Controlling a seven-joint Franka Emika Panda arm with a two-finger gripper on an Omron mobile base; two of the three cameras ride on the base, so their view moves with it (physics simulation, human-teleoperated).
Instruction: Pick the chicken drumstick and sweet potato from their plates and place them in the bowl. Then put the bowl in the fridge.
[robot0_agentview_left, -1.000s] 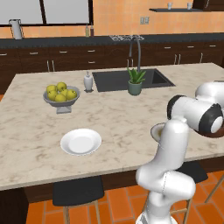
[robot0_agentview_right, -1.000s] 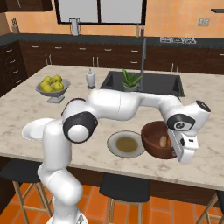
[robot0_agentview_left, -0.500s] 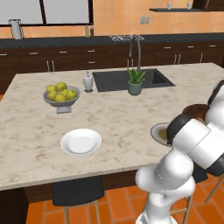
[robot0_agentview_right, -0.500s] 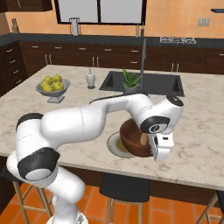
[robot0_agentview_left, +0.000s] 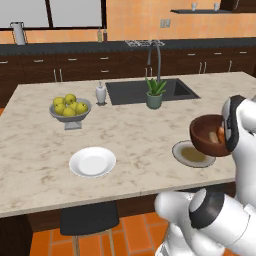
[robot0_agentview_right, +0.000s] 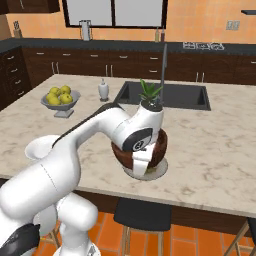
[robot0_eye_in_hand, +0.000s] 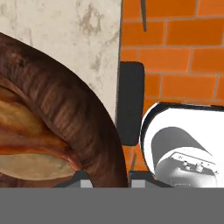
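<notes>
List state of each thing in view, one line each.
Bowl: lifted off the counter, tilted, food inside.
Gripper: shut on the bowl's rim.
White plate: empty, on the counter.
Grey-green plate: empty, on the counter under the bowl.
Fruit bowl: upright, full of apples.

The bowl (robot0_agentview_left: 207, 135) is in the air above the grey-green plate (robot0_agentview_left: 192, 154), near the front edge of the counter (robot0_agentview_left: 130, 125), and food lies inside it. The white plate (robot0_agentview_left: 92, 161) lies well to the left of that plate. Behind it stands the fruit bowl (robot0_agentview_left: 70, 110), and the sink (robot0_agentview_left: 147, 91) is farther back, with a potted plant (robot0_agentview_left: 154, 93) at its front edge.
</notes>
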